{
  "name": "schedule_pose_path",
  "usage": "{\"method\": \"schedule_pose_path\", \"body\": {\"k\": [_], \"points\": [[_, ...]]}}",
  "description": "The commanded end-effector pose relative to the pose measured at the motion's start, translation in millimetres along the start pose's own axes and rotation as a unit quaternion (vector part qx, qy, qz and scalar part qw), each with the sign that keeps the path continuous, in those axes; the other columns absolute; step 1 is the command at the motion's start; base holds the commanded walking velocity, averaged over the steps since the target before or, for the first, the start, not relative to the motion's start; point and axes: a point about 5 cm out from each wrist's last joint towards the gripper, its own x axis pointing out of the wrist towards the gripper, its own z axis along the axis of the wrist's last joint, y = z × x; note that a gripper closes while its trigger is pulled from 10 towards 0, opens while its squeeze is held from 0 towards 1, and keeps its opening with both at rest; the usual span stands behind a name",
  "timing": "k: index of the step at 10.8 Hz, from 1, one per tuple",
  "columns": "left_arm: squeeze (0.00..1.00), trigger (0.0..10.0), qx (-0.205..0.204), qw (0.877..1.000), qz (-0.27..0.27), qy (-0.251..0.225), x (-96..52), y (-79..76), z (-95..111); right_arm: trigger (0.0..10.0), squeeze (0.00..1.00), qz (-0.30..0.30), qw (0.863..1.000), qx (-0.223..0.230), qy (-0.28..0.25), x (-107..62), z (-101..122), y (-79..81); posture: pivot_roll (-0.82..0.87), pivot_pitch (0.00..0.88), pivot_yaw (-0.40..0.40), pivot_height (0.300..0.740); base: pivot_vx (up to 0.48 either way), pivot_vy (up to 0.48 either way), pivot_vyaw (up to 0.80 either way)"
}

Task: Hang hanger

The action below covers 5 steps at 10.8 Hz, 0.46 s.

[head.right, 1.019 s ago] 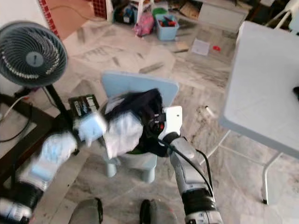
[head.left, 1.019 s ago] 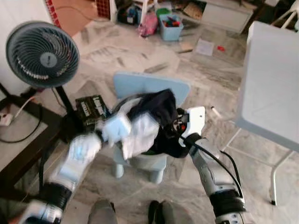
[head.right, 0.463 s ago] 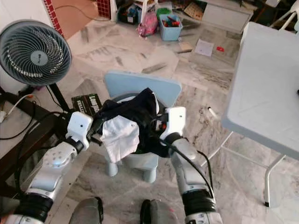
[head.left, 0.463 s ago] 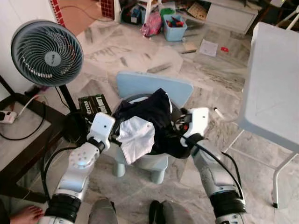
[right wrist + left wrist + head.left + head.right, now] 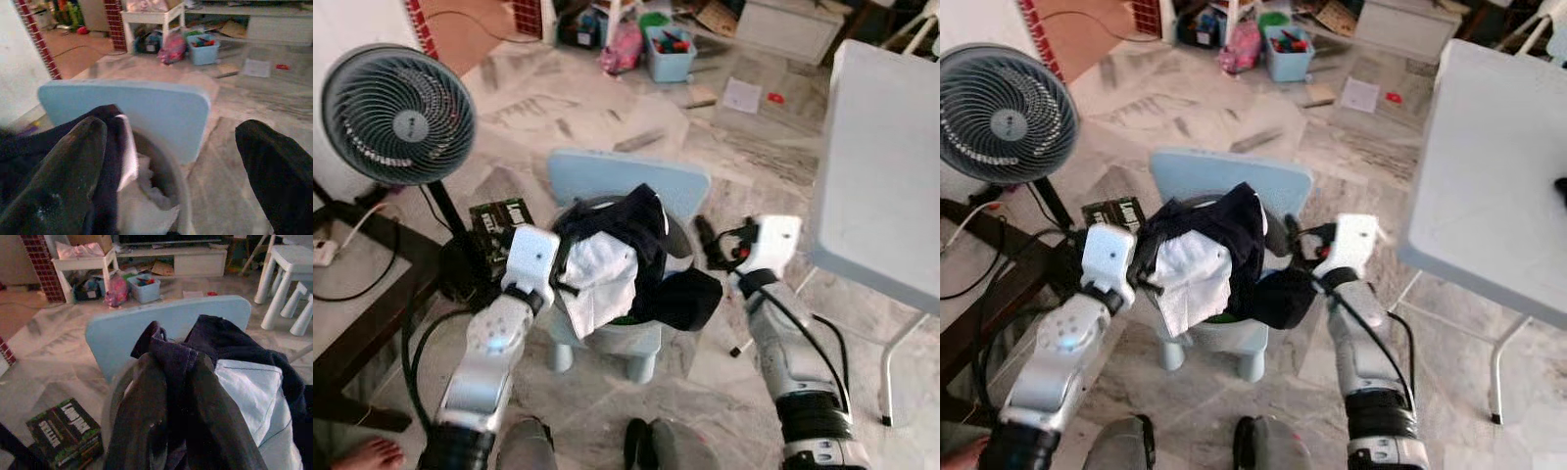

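at frame centre, soft, limp dark clothing is pinched by the left gripper; a bunched fold seems best gripped. the right gripper is spread, empty.

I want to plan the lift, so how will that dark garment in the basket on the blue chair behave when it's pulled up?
The dark garment is probably floppy: it drapes over the basket rim. It looks light, bunching where the left pincer pinches it. Likely it will sag and drag the white cloth along.
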Motion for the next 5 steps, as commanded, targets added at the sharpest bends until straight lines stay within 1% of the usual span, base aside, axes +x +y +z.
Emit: {"method": "schedule_pose_path", "body": {"k": [1,2,3,5], "points": [[0.00,10.0,0.003,1.000,0.009,-0.006,-4.0,1.9,1.2,10.0,0.00,-0.024,1.000,-0.002,-0.008,-3.6,0.0,-8.4,0.03,0.113,-0.089,0.740,0.000,0.000,-0.80],[0.00,10.0,0.013,1.000,0.019,0.006,-7.2,5.2,-2.4,10.0,0.00,-0.026,1.000,0.007,-0.009,-5.7,-3.6,-6.8,0.01,0.078,-0.073,0.740,0.000,0.000,-0.80],[0.00,10.0,0.001,1.000,0.013,0.018,-8.7,4.7,-7.0,10.0,0.00,-0.030,0.999,0.014,-0.006,-8.6,-8.6,-7.0,0.01,0.059,-0.070,0.740,0.000,0.000,-0.80],[0.00,10.0,0.015,0.999,0.000,0.035,-10.9,4.8,-20.6,10.0,0.00,-0.038,0.999,0.013,-0.012,-16.7,-12.5,-14.6,0.00,0.005,-0.029,0.740,0.000,0.000,0.00]]}}
